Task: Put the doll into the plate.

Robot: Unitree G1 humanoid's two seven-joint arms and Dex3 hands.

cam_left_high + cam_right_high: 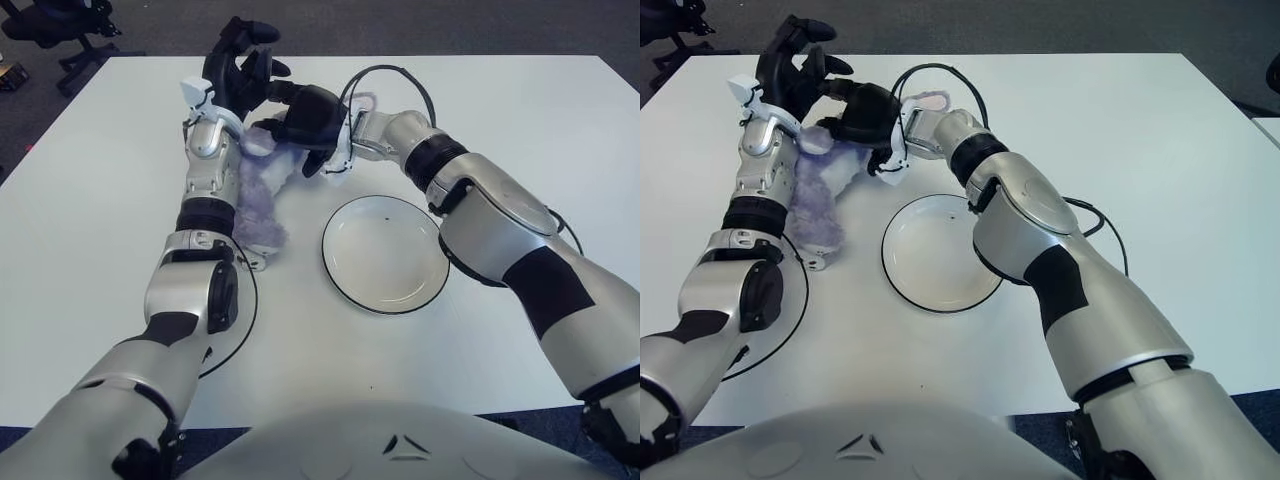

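The doll (262, 200) is a pale purple plush that lies on the white table (520, 110), stretched along my left forearm, to the left of the plate. The plate (385, 255) is white with a thin black rim, empty, at the table's middle. My right hand (288, 130) reaches across above the plate and has its black fingers curled on the doll's upper end. My left hand (245, 60) is raised just behind and left of the right hand, fingers partly curled, holding nothing. A pink-lined ear (931, 100) shows behind my right wrist.
A black cable hangs in a curve beside my left arm. A black cable (385, 72) loops over my right wrist. An office chair (60, 35) stands on the floor beyond the table's far left corner.
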